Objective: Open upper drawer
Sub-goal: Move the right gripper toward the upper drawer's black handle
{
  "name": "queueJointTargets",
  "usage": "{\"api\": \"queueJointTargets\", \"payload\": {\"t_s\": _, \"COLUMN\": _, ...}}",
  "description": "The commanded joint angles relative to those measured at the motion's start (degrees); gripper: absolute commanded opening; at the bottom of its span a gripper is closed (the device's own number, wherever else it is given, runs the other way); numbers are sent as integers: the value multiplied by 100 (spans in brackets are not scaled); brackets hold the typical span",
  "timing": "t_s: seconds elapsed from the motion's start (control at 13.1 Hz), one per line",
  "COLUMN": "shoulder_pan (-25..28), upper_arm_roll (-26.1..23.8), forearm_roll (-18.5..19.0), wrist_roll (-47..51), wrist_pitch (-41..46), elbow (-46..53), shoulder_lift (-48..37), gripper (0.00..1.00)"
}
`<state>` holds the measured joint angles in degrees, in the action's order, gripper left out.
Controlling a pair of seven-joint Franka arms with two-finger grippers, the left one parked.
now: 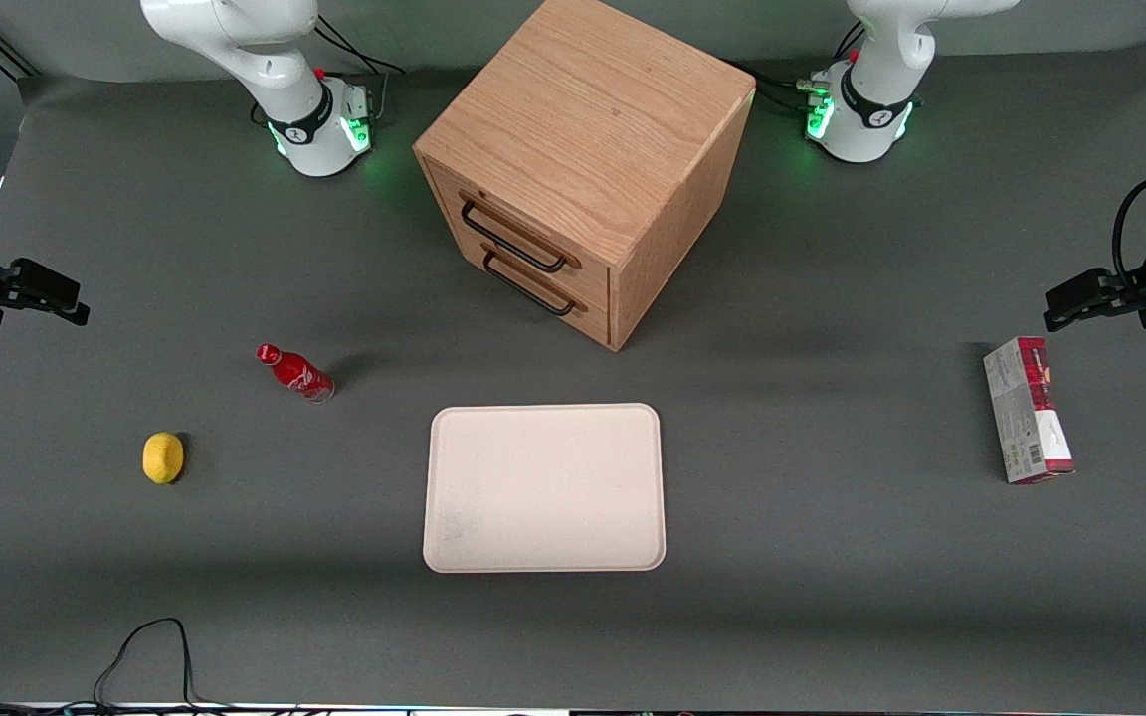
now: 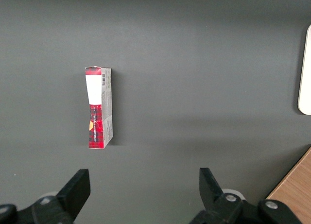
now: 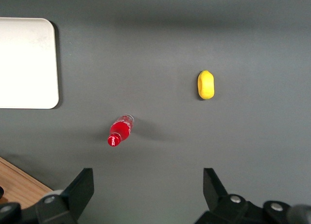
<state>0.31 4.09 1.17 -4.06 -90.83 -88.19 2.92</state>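
Observation:
The oak cabinet (image 1: 583, 109) stands at the middle of the table, farther from the front camera than the tray. Its upper drawer (image 1: 508, 211) is shut, with a thin black bar handle (image 1: 513, 240). The look-alike lower drawer (image 1: 573, 310) sits just beneath it, also shut. My right gripper (image 1: 61, 298) hovers at the working arm's end of the table, well away from the cabinet. It is open and empty (image 3: 147, 185), with grey table under it. A corner of the cabinet (image 3: 19, 185) shows in the right wrist view.
A red bottle (image 1: 294, 371) (image 3: 120, 130) lies between the gripper and the cabinet. A yellow lemon (image 1: 163, 457) (image 3: 205, 84) lies nearer the camera. A cream tray (image 1: 543, 487) is in front of the cabinet. A red-and-white box (image 1: 1028, 423) (image 2: 98, 107) lies toward the parked arm's end.

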Motion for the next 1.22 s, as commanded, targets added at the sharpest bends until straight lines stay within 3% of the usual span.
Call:
{"api": "queueJointTargets", "payload": {"t_s": 0.0, "shoulder_pan": -5, "upper_arm_roll": -5, "forearm_roll": -12, "wrist_roll": 37, "wrist_pitch": 118, "elbow": 65, "shoulder_lift": -11, "gripper": 100}}
{"api": "queueJointTargets", "payload": {"t_s": 0.46, "shoulder_pan": 327, "upper_arm_roll": -312, "forearm_roll": -258, "wrist_roll": 28, "wrist_pitch": 101, "elbow": 135, "shoulder_lift": 86, "gripper": 100}}
{"api": "queueJointTargets", "payload": {"t_s": 0.84, "shoulder_pan": 1688, "upper_arm_roll": -365, "forearm_roll": -284, "wrist_roll": -77, "wrist_pitch": 57, "elbow": 390, "shoulder_lift": 341, "gripper": 100}}
{"api": "queueJointTargets", "payload": {"t_s": 1.15, "shoulder_pan": 2814, "upper_arm_roll": -365, "forearm_roll": -284, "wrist_roll": -1374, "wrist_pitch": 110, "elbow": 372, "shoulder_lift": 604, "gripper": 100}}
